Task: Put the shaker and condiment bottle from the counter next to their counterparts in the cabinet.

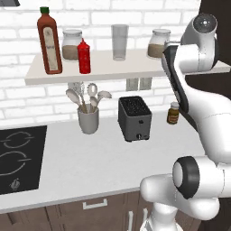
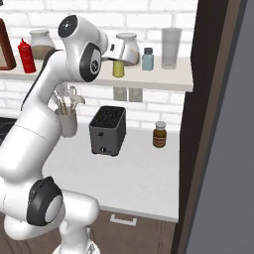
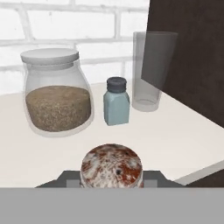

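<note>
The claw (image 2: 118,60) grips the shaker (image 2: 118,68) over the shelf (image 2: 163,77) near its right end; released tilted, it could topple into the blue shaker (image 3: 117,102) or jar (image 3: 57,92).

Glossy white rounded arm (image 1: 203,122) segments, dark joint rings, black strip along one link.

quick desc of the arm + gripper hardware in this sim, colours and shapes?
The glossy white arm is built from rounded tubular links with dark grey to black joint rings and a dark strip along one link. The gripper has a white boxy hand with a dark panel and small dark fingertips. No cables are visible.
</note>
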### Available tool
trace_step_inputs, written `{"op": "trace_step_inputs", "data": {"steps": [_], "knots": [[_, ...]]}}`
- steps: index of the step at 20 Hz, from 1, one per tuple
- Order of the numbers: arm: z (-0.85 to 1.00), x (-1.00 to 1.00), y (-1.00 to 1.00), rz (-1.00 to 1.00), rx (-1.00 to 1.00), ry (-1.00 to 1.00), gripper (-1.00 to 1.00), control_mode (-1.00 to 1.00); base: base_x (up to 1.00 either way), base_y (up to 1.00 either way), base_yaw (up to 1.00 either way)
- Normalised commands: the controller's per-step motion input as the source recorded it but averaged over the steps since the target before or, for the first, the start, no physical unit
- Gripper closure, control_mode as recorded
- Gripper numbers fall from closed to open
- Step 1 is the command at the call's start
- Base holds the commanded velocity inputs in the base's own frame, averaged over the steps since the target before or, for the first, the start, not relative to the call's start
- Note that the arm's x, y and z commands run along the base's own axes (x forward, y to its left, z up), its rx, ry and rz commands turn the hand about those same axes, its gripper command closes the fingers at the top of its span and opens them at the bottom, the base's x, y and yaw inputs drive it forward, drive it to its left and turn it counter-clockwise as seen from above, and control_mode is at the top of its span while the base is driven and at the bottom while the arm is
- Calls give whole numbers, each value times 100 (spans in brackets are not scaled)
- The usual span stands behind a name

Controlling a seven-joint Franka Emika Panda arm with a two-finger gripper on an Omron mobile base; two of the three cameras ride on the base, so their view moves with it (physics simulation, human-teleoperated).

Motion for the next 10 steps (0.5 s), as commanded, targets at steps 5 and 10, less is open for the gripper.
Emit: {"op": "trace_step_inputs", "data": {"steps": [5, 10], "knots": [[-1, 22, -17, 3, 0, 0, 100, -100, 0, 0, 0], [0, 21, -15, 3, 0, 0, 100, -100, 0, 0, 0]]}}
